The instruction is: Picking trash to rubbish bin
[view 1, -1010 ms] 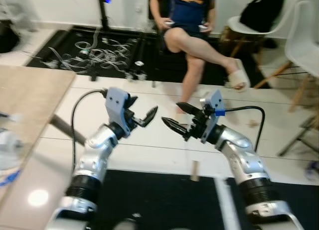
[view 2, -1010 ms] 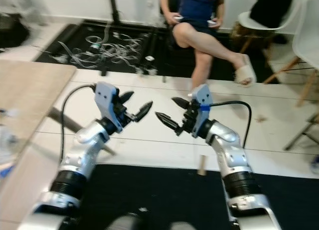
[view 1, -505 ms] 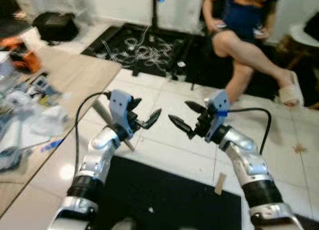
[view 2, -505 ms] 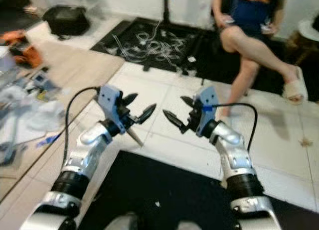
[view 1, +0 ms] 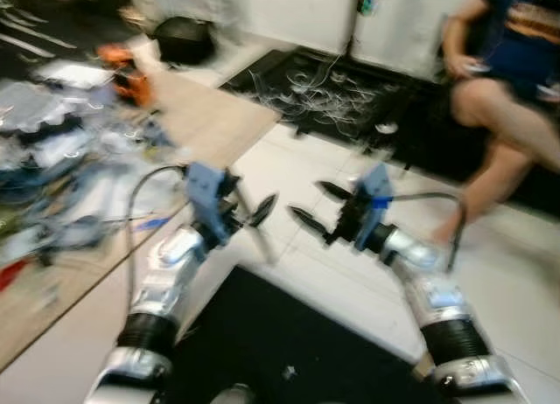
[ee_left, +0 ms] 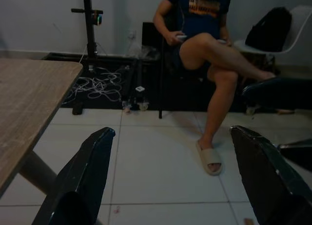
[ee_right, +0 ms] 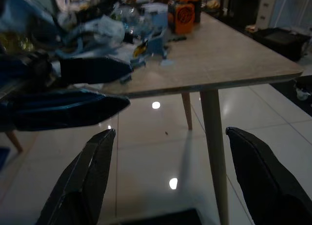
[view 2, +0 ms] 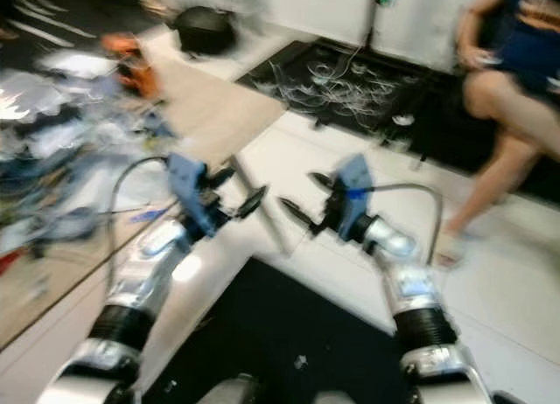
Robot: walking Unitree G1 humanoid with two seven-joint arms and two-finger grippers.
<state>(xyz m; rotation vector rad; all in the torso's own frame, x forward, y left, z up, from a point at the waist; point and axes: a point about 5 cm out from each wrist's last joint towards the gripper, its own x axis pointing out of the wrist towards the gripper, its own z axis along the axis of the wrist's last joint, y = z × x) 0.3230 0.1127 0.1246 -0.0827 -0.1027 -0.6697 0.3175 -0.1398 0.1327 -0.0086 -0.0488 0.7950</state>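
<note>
Left hand (view 1: 252, 210) beside trash-strewn table (view 1: 206, 124); fingers apart

Both eye views are bright but heavily smeared by motion blur: the clutter on the desk (view 1: 79, 159) melts into streaks, and the seated person (view 1: 507, 89) has soft edges. A pale glare patch sits on the glossy floor (view 2: 188, 268). The two wrist views are dim and underexposed yet sharper; small lamp reflections gleam on the tiles (ee_right: 156, 105), and the near black fingers (ee_left: 80, 186) are dark and out of focus.
</note>
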